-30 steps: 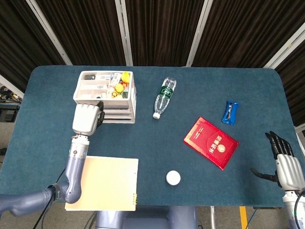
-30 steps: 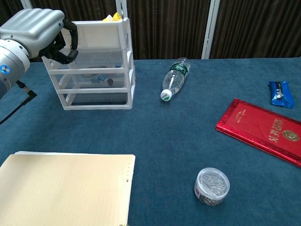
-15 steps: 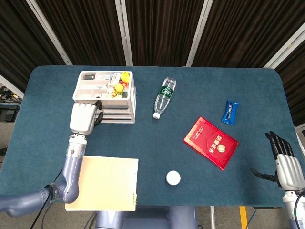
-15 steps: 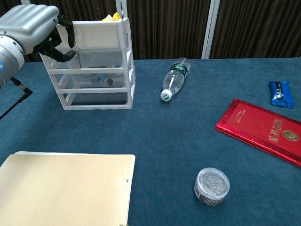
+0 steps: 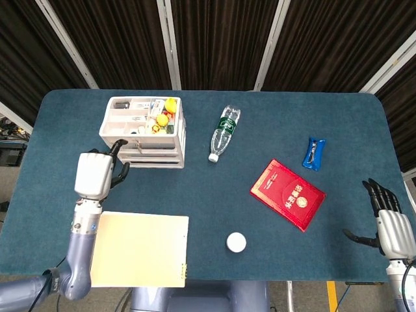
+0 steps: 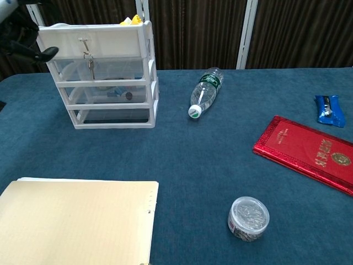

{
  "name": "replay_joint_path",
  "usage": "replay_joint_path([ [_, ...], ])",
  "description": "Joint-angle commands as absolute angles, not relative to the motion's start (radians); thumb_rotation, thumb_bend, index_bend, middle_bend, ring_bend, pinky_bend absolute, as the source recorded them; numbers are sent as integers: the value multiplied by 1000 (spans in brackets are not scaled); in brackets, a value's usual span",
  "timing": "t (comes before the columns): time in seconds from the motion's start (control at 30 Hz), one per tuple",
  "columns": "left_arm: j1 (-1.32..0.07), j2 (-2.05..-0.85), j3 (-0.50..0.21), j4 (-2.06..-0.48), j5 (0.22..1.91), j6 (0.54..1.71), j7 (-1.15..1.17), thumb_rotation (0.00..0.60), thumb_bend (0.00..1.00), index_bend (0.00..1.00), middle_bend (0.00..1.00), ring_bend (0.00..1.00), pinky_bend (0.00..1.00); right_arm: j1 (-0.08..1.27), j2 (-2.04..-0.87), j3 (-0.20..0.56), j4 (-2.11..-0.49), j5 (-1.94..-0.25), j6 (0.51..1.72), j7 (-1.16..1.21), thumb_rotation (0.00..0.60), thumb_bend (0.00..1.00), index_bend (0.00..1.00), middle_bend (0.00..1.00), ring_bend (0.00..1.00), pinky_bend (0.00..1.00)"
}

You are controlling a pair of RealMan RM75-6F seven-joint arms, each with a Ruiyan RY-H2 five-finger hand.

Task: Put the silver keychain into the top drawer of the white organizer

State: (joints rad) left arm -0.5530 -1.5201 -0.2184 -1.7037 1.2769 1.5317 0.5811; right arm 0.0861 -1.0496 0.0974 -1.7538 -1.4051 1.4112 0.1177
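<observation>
The white plastic three-drawer organizer (image 5: 144, 130) stands near the far left corner of the blue-covered counter (image 5: 214, 188), its drawers shut and the open tray on top already crowded with small bits, some of them yellow. The silver keychain (image 6: 87, 55) hangs from a small hook on the front of that tray, dangling down its outer face rather than lying inside; I would judge it settled on the hook. The left hand (image 5: 96, 172) hovers just in front of the organizer, toward the left edge, its dark fingers (image 5: 119, 170) loosely apart and holding nothing. From the chest view only a fingertip or two shows at the top left corner, near the drawer front but not touching it. The right hand (image 5: 389, 224) rests idle at the near right corner, fingers spread and empty, well apart from the work. If the keychain is to drop in, it probably needs lifting off the hook and over the rim.
</observation>
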Motion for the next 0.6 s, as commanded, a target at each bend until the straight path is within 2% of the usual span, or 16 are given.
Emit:
replay_joint_path([
  [0.03,-438,-1400,-118,-1836,1306,1593,553,600,326,281,444,436,455,90,-1047,92,-1753,-1399,1396,111,600,0,2,0,0,0],
  [0.1,-388,-1340,-70,-1883,1313,1607,526,600,314,202,282,240,287,92,-1044,89,-1752,-1400,1389,98,600,0,1,0,0,0],
  [0.13,-363,-1309,-45,-1900,1313,1609,509,600,282,115,160,115,171,93,-1043,87,-1751,-1402,1387,91,600,0,1,0,0,0],
  [0.17,-351,-1291,-31,-1910,1315,1608,499,600,252,51,74,44,89,94,-1043,85,-1750,-1404,1385,84,600,0,1,0,0,0],
  [0.2,-331,-1261,-6,-1921,1314,1602,485,600,230,24,35,18,50,95,-1043,84,-1748,-1408,1386,74,600,0,0,0,0,0],
  [0.27,-299,-1209,33,-1935,1316,1590,446,600,187,0,0,0,2,96,-1048,83,-1740,-1412,1391,51,600,0,0,0,0,0],
  [0.6,-186,-1139,108,-1836,1377,1604,256,600,166,0,0,0,0,90,-1067,83,-1732,-1414,1412,18,600,0,0,0,0,0],
])
